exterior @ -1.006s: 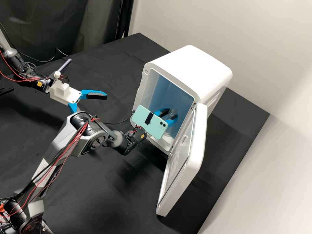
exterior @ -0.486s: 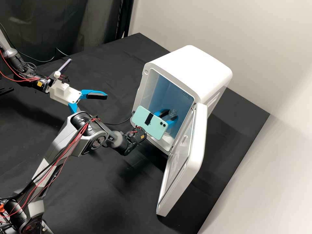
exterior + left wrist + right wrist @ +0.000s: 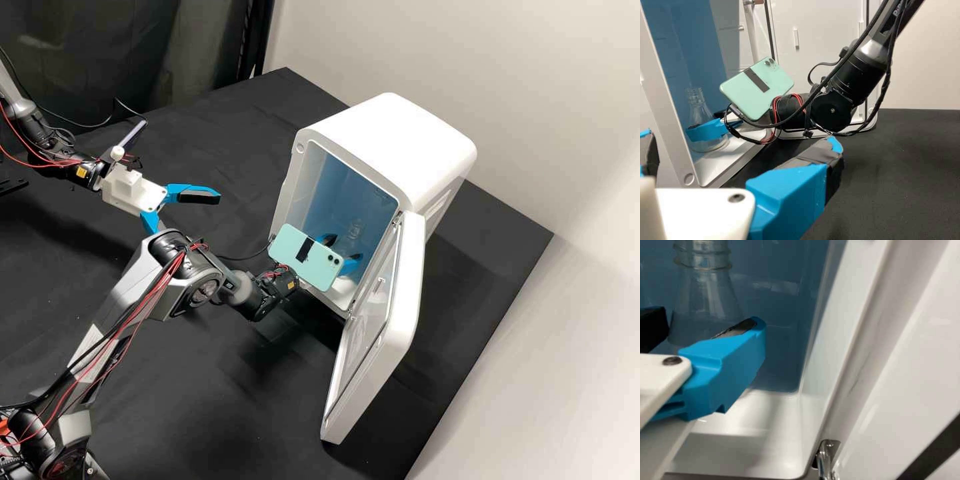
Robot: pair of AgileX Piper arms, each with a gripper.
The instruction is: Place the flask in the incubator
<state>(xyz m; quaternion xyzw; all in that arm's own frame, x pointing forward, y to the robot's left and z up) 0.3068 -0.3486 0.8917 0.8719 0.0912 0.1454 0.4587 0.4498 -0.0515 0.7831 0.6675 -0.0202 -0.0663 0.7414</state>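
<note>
The white incubator (image 3: 400,147) stood on the black bench (image 3: 220,400) with its door (image 3: 373,333) swung wide open, so that the blue inner walls were visible. The flask (image 3: 355,231), made of clear glass, stood upright on the white floor inside the chamber, toward the back. The right arm reached into the opening from the front. The right gripper (image 3: 341,247) was low inside the chamber, just in front of the flask, with its two blue fingers spread apart and not closed on anything. In the right wrist view one finger (image 3: 725,370) lay very near to the base of the flask, but I could not tell if it touched the glass. A mint-green phone (image 3: 307,257) was mounted on the wrist of this arm, at the mouth of the chamber. The left gripper (image 3: 183,210) hung above the bench, well apart from the incubator on the side away from the door. Its fingers were also spread and it held nothing.
</note>
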